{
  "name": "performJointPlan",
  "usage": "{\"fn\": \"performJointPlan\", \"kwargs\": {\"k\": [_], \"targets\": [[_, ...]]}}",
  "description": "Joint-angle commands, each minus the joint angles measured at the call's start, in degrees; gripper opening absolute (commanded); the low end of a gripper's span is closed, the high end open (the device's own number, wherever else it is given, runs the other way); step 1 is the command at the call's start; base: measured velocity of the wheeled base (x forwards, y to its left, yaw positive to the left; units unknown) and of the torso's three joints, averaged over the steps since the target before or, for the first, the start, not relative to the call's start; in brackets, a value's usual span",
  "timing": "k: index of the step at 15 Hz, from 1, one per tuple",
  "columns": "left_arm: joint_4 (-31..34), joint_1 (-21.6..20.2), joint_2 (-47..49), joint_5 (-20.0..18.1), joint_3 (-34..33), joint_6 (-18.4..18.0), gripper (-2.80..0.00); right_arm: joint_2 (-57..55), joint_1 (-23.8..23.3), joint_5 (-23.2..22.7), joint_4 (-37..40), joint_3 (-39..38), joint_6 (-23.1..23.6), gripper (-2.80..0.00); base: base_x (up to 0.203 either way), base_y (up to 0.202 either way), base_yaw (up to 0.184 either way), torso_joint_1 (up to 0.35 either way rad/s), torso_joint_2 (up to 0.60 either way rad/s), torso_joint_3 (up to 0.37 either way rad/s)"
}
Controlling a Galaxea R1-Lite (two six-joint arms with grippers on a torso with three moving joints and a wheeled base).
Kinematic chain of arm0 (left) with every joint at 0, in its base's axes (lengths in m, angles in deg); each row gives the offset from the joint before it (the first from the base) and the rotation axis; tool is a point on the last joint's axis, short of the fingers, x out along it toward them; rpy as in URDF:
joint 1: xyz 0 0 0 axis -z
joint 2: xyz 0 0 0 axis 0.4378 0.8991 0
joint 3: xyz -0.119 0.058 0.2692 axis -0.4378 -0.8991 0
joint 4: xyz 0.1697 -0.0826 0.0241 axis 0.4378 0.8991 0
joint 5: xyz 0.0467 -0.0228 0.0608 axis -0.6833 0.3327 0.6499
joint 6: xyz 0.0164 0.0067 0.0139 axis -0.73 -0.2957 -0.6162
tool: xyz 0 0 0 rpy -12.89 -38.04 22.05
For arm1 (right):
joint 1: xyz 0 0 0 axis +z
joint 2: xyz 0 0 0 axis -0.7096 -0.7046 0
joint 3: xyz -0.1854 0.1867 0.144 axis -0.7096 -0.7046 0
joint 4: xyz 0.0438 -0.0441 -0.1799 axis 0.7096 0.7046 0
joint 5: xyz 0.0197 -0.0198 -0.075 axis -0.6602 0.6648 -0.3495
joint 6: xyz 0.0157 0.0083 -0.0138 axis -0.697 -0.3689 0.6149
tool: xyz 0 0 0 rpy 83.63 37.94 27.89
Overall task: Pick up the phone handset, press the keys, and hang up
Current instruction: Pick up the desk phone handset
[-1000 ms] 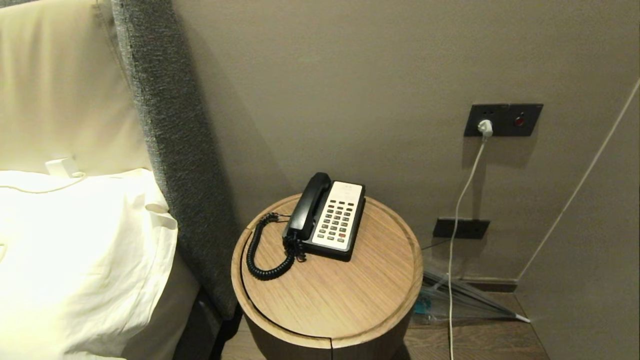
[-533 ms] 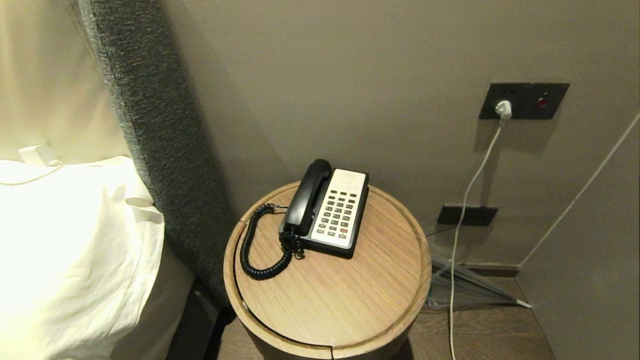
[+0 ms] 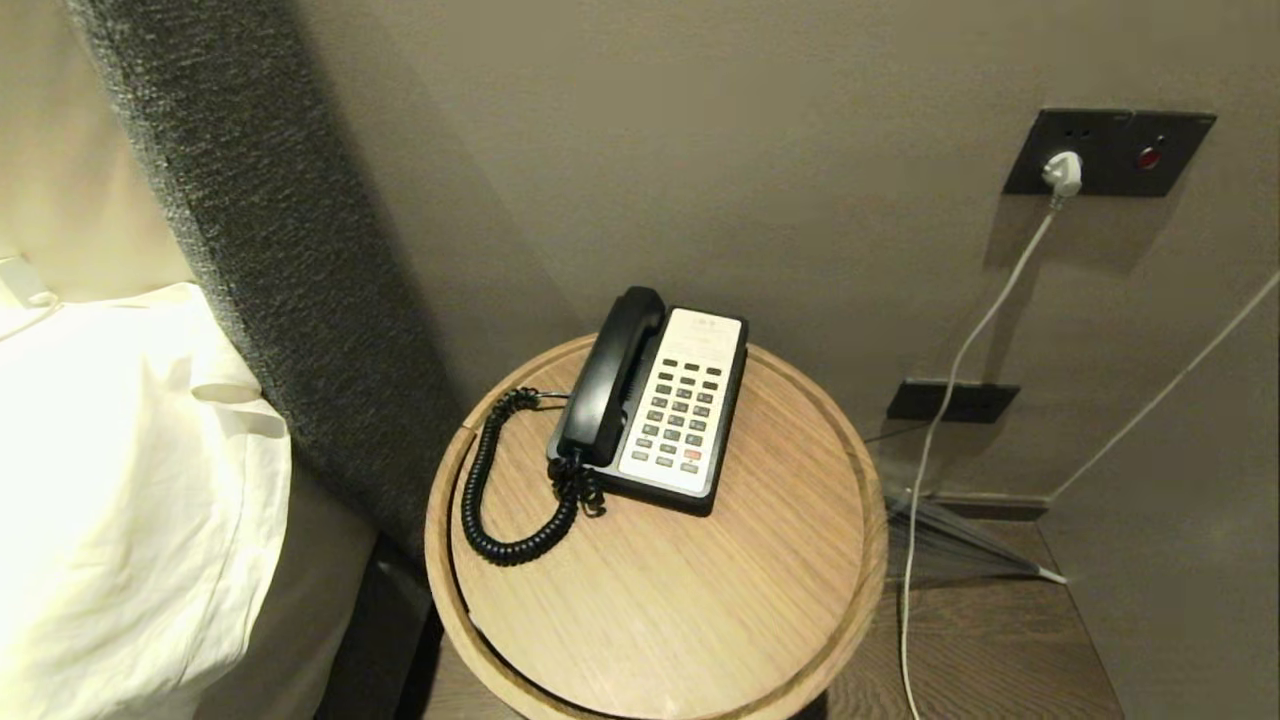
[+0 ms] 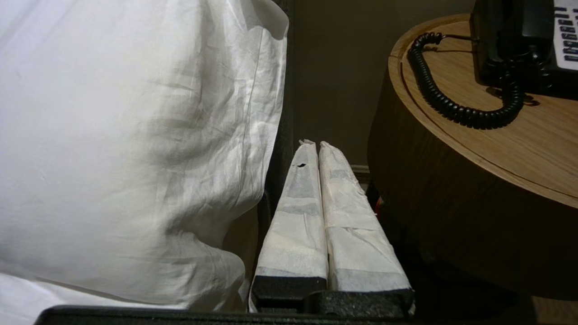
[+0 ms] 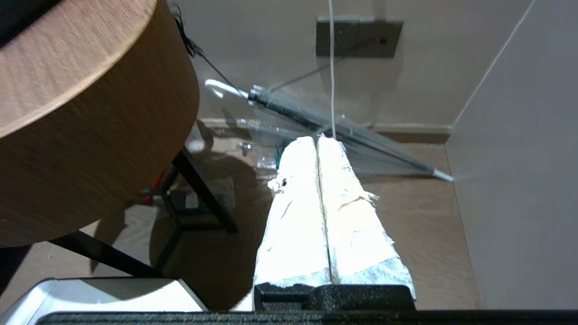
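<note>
The glossy black phone handset [image 3: 607, 378] lies in its cradle on the left side of the black-and-white phone base [image 3: 690, 410], whose grey keys [image 3: 680, 412] face up. Its black coiled cord [image 3: 492, 495] loops over the round wooden side table [image 3: 700, 600]. Neither gripper shows in the head view. My left gripper [image 4: 314, 143], wrapped in white tape, is shut and empty, low between the bedding and the table's side. In the left wrist view the coiled cord [image 4: 456, 108] shows up on the table top. My right gripper [image 5: 317, 139] is shut and empty, low beside the table.
A white pillow [image 3: 110, 500] and a grey padded headboard [image 3: 270, 270] stand left of the table. On the wall to the right are a socket plate [image 3: 1105, 152] with a white plug and cable [image 3: 960, 360]. A folded clear umbrella [image 5: 343, 131] lies on the floor by the wall.
The whole head view has shifted: the table and phone now look nearer and larger, and the bed has slid left. Phone and handset keep their place on the table.
</note>
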Motion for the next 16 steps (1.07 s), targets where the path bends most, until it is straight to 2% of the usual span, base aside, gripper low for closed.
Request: {"fn": "performJointPlan", "kwargs": {"k": [1,13,16], "targets": [[-0.05,0.00,0.07,0.00,-2.29,0.00,-2.80,0.01,0.05,-0.02,0.01,0.01,0.00,-2.80,0.000,0.000,0.000,0.002,0.00,-0.196],[-0.07,0.00,0.07,0.00,-2.29,0.28,-2.80,0.01,0.05,-0.02,0.01,0.01,0.00,-2.80,0.000,0.000,0.000,0.002,0.00,-0.197],[-0.05,-0.09,0.07,0.00,-2.29,0.08,-2.80,0.01,0.05,-0.02,0.01,0.01,0.00,-2.80,0.000,0.000,0.000,0.002,0.00,-0.064]]}}
